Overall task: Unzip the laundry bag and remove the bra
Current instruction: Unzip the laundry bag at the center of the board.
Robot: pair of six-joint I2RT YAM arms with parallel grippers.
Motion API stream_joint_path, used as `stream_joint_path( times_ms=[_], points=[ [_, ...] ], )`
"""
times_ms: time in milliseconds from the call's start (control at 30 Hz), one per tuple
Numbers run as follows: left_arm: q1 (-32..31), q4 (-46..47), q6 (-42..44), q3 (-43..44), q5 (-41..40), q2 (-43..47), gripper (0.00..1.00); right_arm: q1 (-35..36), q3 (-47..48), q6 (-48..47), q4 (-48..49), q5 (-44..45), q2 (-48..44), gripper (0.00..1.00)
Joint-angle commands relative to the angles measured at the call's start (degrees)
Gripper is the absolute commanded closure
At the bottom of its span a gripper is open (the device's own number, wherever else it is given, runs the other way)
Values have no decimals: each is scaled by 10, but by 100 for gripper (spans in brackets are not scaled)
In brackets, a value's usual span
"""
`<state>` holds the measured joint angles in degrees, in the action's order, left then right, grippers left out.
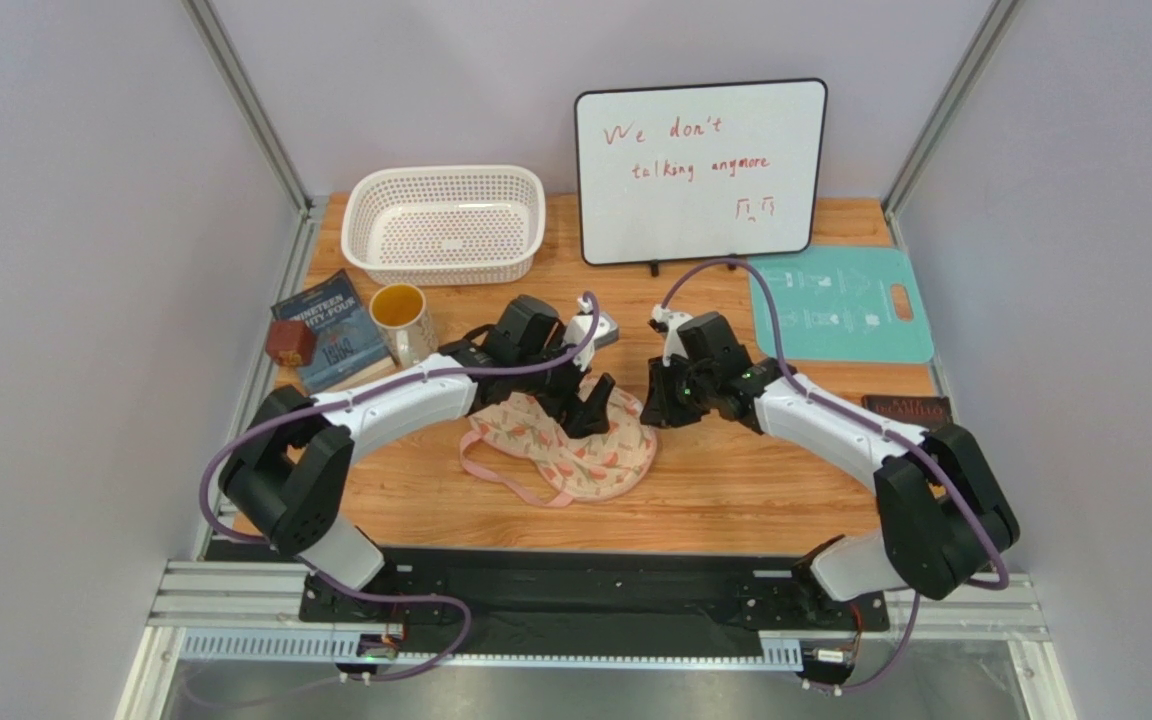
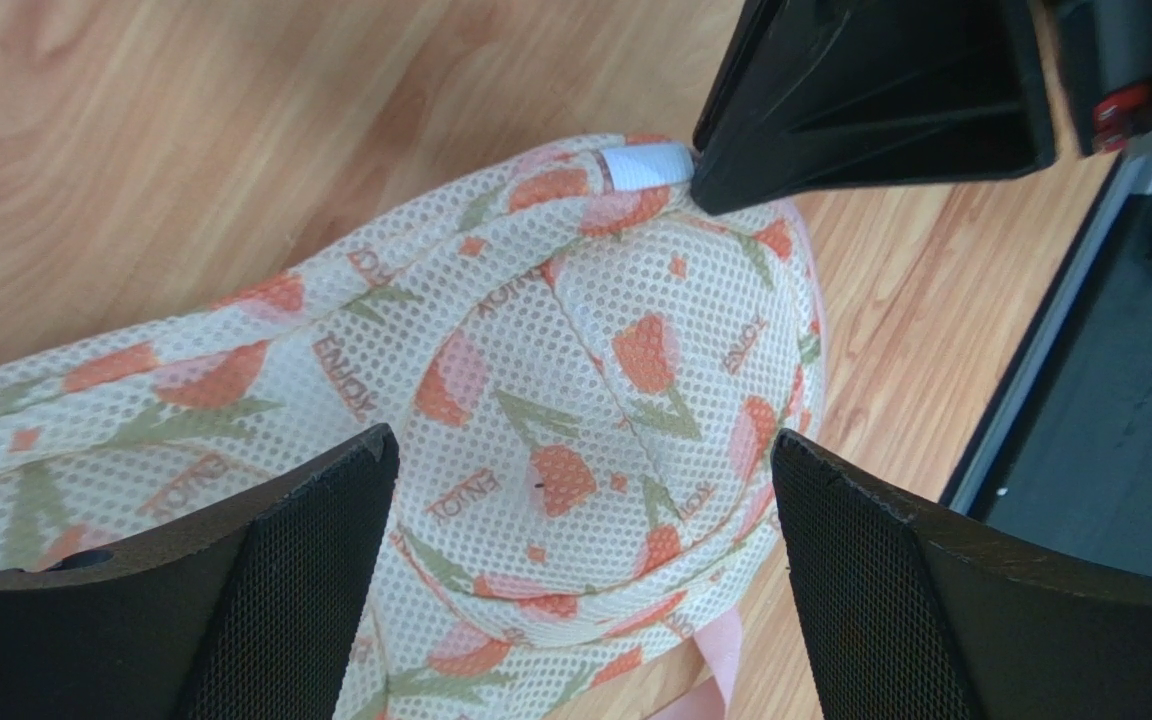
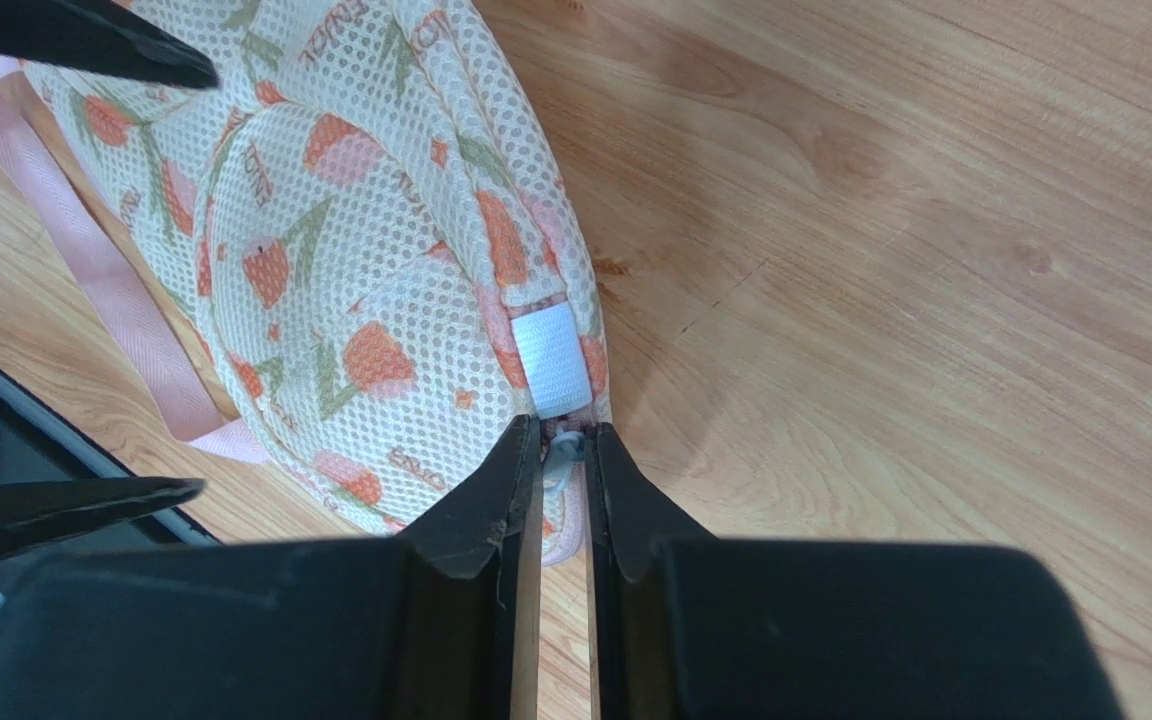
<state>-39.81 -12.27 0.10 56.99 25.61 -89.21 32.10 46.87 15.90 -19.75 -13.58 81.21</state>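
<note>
The laundry bag (image 1: pixel 567 453), cream mesh with a red and green print, lies flat at mid-table. My left gripper (image 1: pixel 575 405) hangs open over its right lobe (image 2: pixel 582 375), one finger on each side and the jaws wide apart (image 2: pixel 582 440). My right gripper (image 1: pixel 660 402) sits at the bag's right end (image 3: pixel 357 255). Its jaws (image 3: pixel 561 435) are shut on the small grey zipper pull (image 3: pixel 564 447), just under a white tag (image 3: pixel 552 360). A pink strap (image 3: pixel 102 285) trails from the bag's near side. The bra is hidden.
At the back stand a white perforated basket (image 1: pixel 444 222) and a whiteboard (image 1: pixel 699 170). A teal cutting board (image 1: pixel 842 305) lies at the back right. A blue book (image 1: pixel 330 327), a yellow-lined mug (image 1: pixel 402 320) and a brown cube (image 1: pixel 291 342) sit at the left.
</note>
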Motion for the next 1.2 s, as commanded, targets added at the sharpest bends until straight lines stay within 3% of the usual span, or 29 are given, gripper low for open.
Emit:
stream_joint_path(
  times_ms=[0,267,533,633,667,733,833,867,900,1167],
  points=[
    [-20,26,16,-28,-14,-24,0,-9,26,-25,0,-39,17,100],
    [-74,42,-31,-49,-206,-41,0,-11,18,-13,17,-45,17,100],
    [-113,34,-56,-30,-305,-97,1,-11,9,-4,25,-50,-1,100],
    [-113,18,-64,-22,-321,-112,24,-11,6,-2,30,-55,-1,100],
    [-113,13,-68,-15,-328,-117,39,-9,4,0,32,-54,-1,100],
    [-113,2,-74,-11,-334,-128,50,-11,2,1,37,-55,-1,100],
    [-113,1,-82,-11,-340,-137,77,-10,-4,4,38,-55,-3,100],
    [-113,0,-84,-12,-341,-139,93,-10,-6,4,38,-55,-3,100],
    [-113,-1,-88,-13,-341,-140,100,-10,-8,6,38,-51,-7,100],
    [-112,1,-121,-15,-341,-151,100,-13,-38,29,21,-2,-33,100]
  ],
)
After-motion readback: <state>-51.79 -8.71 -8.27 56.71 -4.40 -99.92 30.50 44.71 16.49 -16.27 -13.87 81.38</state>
